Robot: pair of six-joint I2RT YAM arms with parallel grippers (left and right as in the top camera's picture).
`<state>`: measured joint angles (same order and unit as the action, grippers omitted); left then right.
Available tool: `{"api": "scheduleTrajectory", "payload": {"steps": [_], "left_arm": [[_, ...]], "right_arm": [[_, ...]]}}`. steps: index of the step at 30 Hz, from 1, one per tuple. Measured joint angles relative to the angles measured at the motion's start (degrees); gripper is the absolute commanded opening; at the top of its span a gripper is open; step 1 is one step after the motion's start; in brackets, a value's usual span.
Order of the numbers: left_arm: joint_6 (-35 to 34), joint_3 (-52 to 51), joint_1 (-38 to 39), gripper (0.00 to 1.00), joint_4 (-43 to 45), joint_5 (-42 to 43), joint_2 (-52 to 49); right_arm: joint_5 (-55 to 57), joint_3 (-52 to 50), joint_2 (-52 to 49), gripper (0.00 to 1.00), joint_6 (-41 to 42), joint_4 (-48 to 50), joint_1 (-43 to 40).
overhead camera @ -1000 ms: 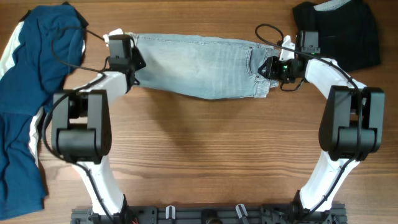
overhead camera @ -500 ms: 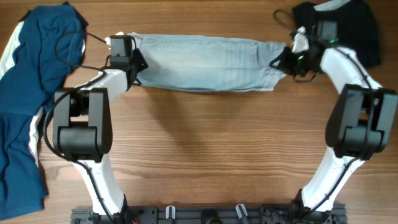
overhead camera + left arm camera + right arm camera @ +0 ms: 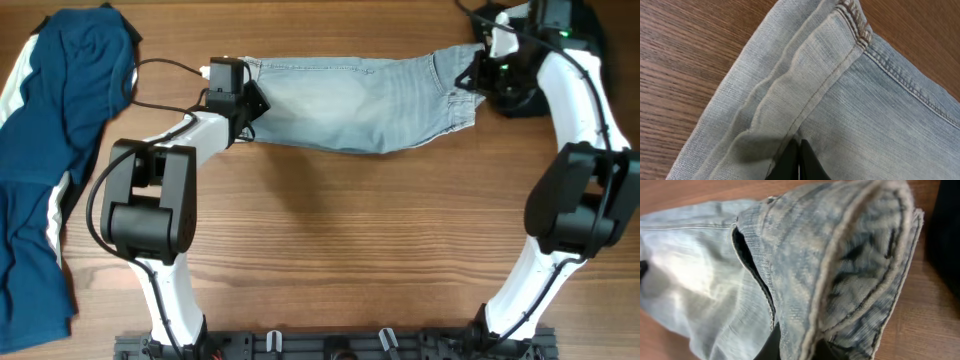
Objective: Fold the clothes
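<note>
Light blue jeans (image 3: 350, 100) lie folded lengthwise across the back of the table, stretched between my two grippers. My left gripper (image 3: 243, 100) is shut on the hem end of the jeans; in the left wrist view its black fingertips (image 3: 799, 162) pinch the denim (image 3: 840, 90) near the stitched hem. My right gripper (image 3: 478, 78) is shut on the waistband end; in the right wrist view its fingers (image 3: 795, 347) clamp the lifted, curled waistband (image 3: 850, 265).
A blue garment with white stripes (image 3: 50, 130) lies heaped along the left edge. A black garment (image 3: 590, 40) lies at the back right corner, just behind my right gripper. The wooden table (image 3: 350, 240) shows in front of the jeans.
Both grippers have carried the jeans to the right. The waistband end has risen toward the black garment, and the hem end has slid right.
</note>
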<state>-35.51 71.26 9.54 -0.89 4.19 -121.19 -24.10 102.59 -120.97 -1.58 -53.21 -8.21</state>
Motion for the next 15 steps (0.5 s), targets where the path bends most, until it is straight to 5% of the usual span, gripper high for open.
{"api": "scheduleTrajectory", "payload": {"steps": [11,12,15], "left_arm": [[-0.4,0.0,0.0,0.04,0.0,0.0,0.0],[-0.4,0.0,0.0,0.04,0.0,-0.2,0.0],[-0.4,0.0,0.1,0.04,0.0,-0.4,0.0]], "right_arm": [[9.8,-1.3,-0.4,0.04,3.7,-0.3,0.0],[10.1,-1.3,-0.7,0.08,3.8,-0.3,-0.1],[11.4,-1.4,-1.1,0.42,4.7,-0.3,-0.1]]}}
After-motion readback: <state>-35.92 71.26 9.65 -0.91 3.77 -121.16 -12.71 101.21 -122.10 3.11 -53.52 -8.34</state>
